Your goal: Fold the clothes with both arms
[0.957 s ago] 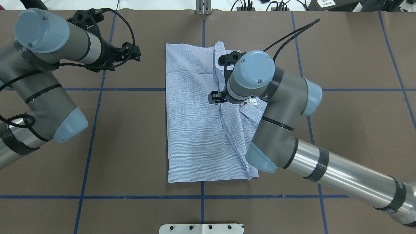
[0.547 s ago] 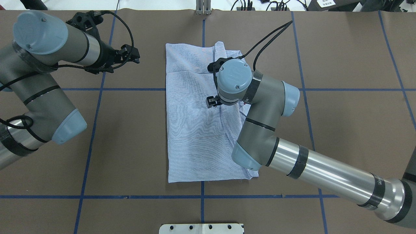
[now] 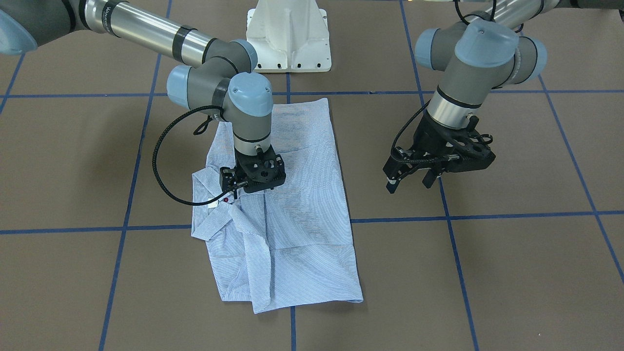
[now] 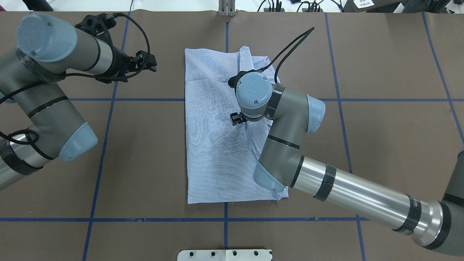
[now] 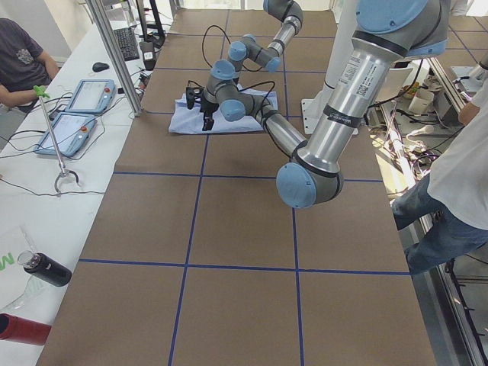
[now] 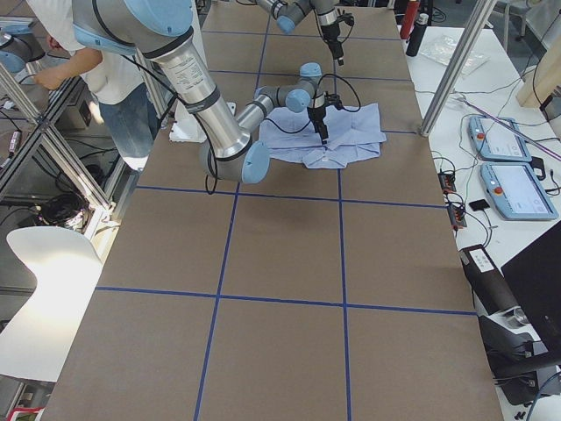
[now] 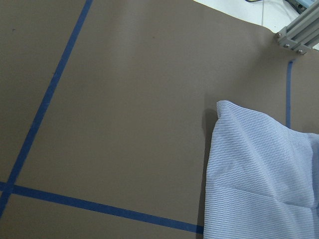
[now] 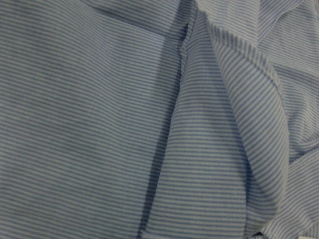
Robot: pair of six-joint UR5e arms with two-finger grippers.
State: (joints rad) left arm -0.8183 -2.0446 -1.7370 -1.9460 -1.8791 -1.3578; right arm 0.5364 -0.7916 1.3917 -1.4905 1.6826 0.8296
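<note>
White neck label [image 3: 213,205], unreadable, on striped shirt [image 3: 302,204]

A brown paper-covered table [image 4: 398,145] carries blue tape lines [image 4: 163,219]; a white metal pedestal [image 3: 288,34] stands top centre (front view); a black cylindrical bottle [image 5: 46,268] lies lower left in the left-side view, on a white side table [image 5: 30,221].

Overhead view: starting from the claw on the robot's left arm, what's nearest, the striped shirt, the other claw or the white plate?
From the left gripper:
1. The shirt, beside it at the table's centre.
2. The right gripper, over the shirt's middle.
3. The white plate, at the view's bottom edge.
</note>
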